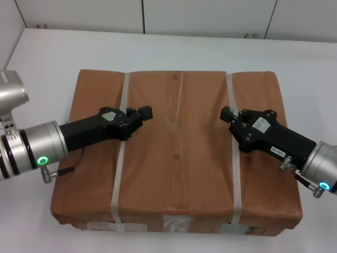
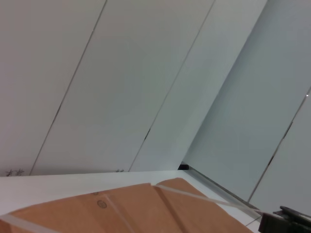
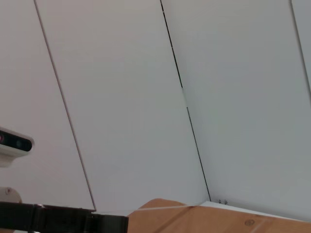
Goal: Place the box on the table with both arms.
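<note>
You see the box flat on the white table, panelled wall behind. Above it, left gripper and right gripper: grip unreadable. Wrist views add wall panels.

You saw a brown paper box crossed by two whitish straps, with pale labels along its near side. It lay on a plain white table. The left gripper and the right gripper were black, each on a silver-white arm segment. The ring light on the left arm glowed green, and the one on the right looked more cyan. Behind, the wall panels were pale grey-white with thin dark seams.
</note>
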Robot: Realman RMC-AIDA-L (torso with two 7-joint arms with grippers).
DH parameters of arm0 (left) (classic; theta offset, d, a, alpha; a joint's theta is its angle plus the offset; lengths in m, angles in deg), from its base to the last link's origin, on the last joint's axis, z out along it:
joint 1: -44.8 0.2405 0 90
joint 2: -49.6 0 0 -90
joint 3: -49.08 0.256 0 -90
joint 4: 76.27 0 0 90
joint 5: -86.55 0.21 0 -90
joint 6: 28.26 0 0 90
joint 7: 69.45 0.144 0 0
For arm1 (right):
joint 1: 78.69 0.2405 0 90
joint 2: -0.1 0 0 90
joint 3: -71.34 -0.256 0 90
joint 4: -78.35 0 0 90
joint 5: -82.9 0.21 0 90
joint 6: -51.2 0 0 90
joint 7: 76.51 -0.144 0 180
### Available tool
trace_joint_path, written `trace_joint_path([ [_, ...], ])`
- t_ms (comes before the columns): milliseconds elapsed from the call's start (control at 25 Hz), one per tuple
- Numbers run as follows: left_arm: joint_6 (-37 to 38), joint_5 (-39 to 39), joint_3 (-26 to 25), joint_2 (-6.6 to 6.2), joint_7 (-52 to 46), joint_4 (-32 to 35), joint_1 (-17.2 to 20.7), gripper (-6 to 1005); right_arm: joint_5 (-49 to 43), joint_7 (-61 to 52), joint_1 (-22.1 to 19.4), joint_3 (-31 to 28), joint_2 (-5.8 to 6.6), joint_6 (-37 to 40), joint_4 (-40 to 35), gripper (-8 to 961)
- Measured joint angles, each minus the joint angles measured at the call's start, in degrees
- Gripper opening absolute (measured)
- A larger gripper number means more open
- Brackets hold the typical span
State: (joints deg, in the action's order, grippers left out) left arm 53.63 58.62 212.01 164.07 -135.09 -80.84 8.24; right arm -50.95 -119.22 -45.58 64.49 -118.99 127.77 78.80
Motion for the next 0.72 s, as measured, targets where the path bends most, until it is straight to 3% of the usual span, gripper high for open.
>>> trace_joint_path([
  [720, -0.1, 0.0, -0.2, -0.13, 0.2, 0.0, 0.0, 8, -0.1, 0.0, 0.2, 0.0, 0.0, 0.1, 0.1, 39],
])
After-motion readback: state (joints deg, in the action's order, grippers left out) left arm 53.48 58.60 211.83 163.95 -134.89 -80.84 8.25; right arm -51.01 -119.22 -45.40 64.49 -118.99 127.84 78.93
